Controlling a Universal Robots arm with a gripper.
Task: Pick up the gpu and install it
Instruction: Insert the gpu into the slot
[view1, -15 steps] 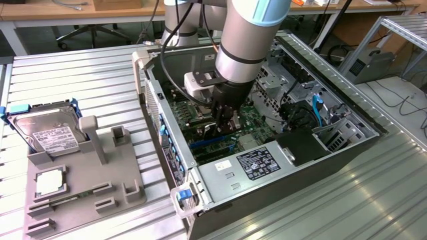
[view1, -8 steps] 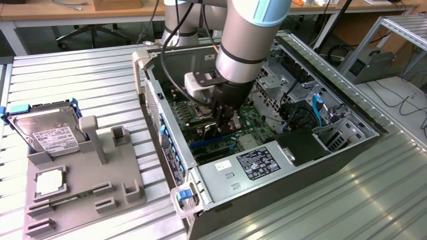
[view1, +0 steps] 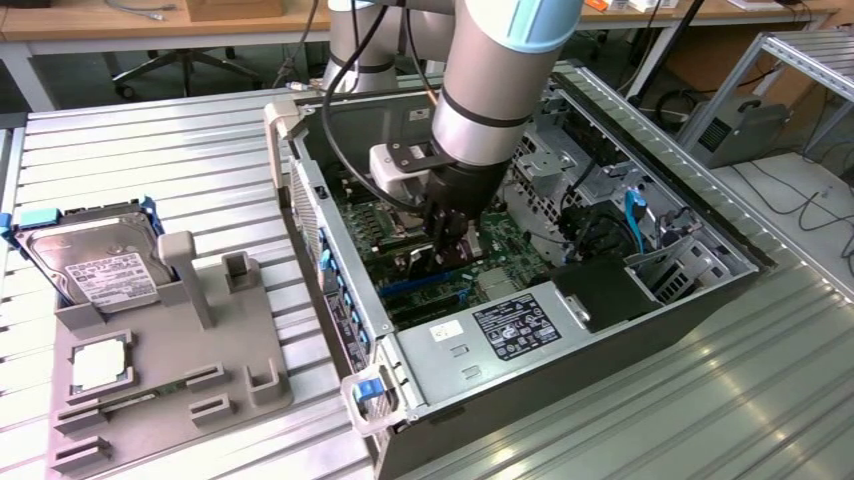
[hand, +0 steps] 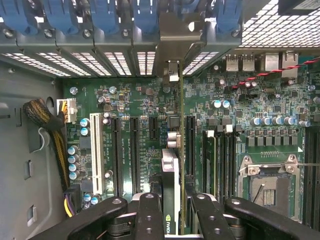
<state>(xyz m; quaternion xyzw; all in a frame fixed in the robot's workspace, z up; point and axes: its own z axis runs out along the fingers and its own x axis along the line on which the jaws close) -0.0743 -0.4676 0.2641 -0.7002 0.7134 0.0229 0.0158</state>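
I've got the gripper (hand: 174, 202) down inside the PC case (view1: 561, 430), jaws closed partway and clamped on the gpu (hand: 171, 175). The card sits edge-on right between the two fingers (hand: 148, 215) and runs straight out ahead of them across the motherboard (hand: 145, 100) twd the rear slot openings, w/ its silver bracket (hand: 182, 45) at the far end. Long black slots (hand: 134, 150) lie either side of the card, just beside the jaws. Can't tell whether the card's bottom edge is in a slot or just above one; the card itself hides that. Its near end is cut off behind the jaws. In the exterior view the arm (view1: 487, 90) covers most of the gpu, so it's hard to make out there.
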